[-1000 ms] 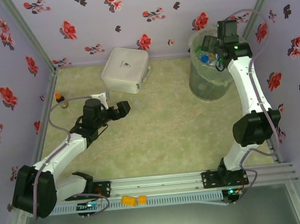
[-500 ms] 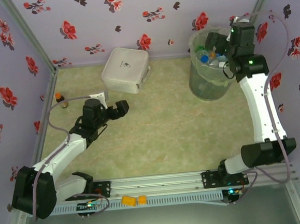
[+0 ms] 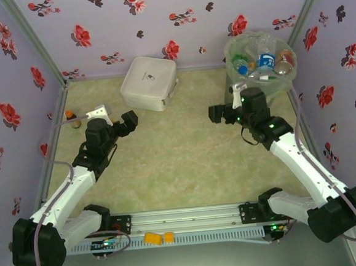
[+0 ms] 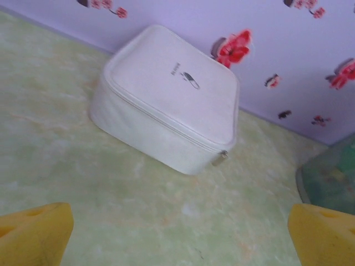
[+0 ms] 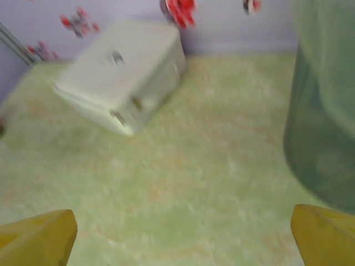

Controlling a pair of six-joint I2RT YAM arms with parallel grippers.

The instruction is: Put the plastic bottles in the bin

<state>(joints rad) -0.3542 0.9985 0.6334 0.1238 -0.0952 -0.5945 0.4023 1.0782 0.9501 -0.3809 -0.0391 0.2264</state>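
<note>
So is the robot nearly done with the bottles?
Looks like it. The plastic bottles are piled in the bin. The left gripper and right gripper are open and empty. On the mat I see just a white box and a tiny brown bottle, so probably nothing is left.

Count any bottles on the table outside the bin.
1: a tiny brown bottle with an orange cap, standing at the far left edge, well away from the bin. Others may be hidden.

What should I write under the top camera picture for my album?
Bottles sit in the bin at the back right; the left gripper and right gripper both hang open above the green table.
</note>
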